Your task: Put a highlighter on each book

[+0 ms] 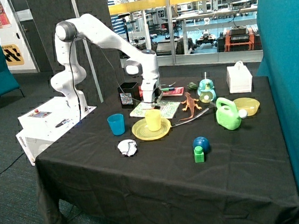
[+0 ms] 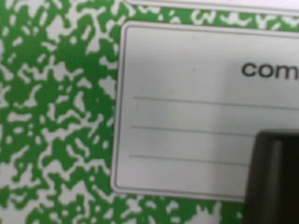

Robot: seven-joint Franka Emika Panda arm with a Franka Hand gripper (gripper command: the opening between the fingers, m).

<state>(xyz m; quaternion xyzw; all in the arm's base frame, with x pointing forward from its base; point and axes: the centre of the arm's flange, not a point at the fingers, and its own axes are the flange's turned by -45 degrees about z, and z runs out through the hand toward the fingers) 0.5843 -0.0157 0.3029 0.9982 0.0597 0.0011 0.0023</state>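
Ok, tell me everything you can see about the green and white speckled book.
The thin flat white book with a green speckled cover lies flat on the black tablecloth, behind the round yellow plate and in front of the small red-pink book. It looks like a paper composition notebook: the wrist view shows a white rounded label with ruled lines and the printed letters "com". The robot's claw is low directly over it; whether it touches the cover cannot be told.
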